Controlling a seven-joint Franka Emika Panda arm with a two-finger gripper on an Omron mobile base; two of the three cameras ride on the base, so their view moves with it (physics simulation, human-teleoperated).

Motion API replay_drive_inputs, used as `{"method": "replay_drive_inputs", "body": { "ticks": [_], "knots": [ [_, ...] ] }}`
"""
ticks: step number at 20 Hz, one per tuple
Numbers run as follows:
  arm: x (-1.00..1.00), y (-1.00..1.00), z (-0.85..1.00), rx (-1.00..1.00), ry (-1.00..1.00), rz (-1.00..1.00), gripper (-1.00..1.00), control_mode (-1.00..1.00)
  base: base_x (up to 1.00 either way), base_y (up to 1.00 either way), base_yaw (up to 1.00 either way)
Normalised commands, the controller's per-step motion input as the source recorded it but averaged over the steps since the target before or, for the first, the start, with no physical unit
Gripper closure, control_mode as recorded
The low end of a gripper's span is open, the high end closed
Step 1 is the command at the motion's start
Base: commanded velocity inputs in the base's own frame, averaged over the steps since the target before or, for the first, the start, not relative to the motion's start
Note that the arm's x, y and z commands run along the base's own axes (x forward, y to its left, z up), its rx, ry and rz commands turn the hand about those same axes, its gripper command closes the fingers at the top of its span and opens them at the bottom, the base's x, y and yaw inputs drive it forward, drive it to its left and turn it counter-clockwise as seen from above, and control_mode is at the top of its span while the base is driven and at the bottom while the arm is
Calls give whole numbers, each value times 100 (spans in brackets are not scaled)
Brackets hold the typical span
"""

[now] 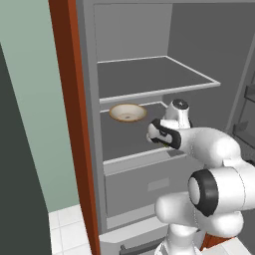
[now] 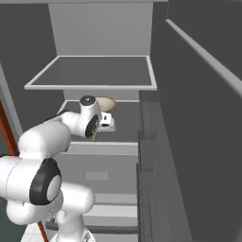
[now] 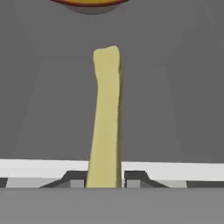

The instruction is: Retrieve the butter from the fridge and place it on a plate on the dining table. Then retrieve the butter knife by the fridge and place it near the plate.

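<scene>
Jaws (image 3: 104,179) closed on butter (image 3: 106,113); stick juts forward over fridge (image 3: 43,109) shelf.

No readable text, label or number shows anywhere.

Left base view: from behind the arm's left, angled right into the open fridge (image 1: 149,79). Right base view: from behind its right, angled left and down onto the same middle shelf (image 2: 120,127) and tan round item (image 2: 106,103). Hand view: very near, low over that shelf, facing the fridge's back along the butter (image 3: 106,118).
</scene>
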Motion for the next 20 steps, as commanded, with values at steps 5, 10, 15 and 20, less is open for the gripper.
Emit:
{"method": "replay_drive_inputs", "body": {
  "ticks": [5,10,15,20],
  "knots": [
    [-41,0,95,-1,24,-23,100,-100,0,0,0],
    [-53,0,52,0,21,-22,100,-100,0,0,0],
    [-100,0,1,7,-8,-1,100,-100,0,0,0],
    [-86,2,2,6,-9,5,100,-100,0,0,0]
  ]
}}
